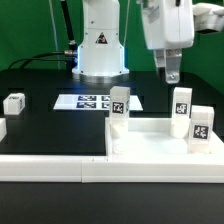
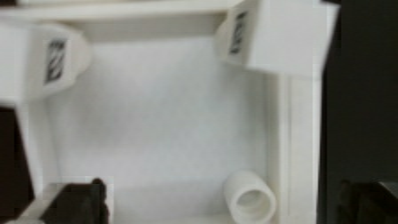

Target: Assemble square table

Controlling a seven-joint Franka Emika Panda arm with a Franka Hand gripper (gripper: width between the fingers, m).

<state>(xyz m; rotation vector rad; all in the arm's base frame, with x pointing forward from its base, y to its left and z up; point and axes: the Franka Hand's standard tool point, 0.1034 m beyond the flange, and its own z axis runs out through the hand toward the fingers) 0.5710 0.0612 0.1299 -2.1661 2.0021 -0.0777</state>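
The white square table slab (image 1: 150,142) lies at the front on the exterior view's right. Three tagged white legs stand upright on it (image 1: 118,106) (image 1: 181,104) (image 1: 200,125). My gripper (image 1: 170,72) hangs well above the slab's far side, open and empty. In the wrist view I look down on the slab (image 2: 169,130), with two legs (image 2: 45,55) (image 2: 270,35) and one open round corner hole (image 2: 249,196). My gripper (image 2: 222,210) shows only dark fingertips (image 2: 71,205) set wide apart, with nothing between them.
A loose tagged leg (image 1: 13,102) lies on the black table at the exterior view's left, and part of the white border rail sits at the frame edge. The marker board (image 1: 90,101) lies before the robot base (image 1: 100,50). The long white border rail (image 1: 50,166) runs along the front.
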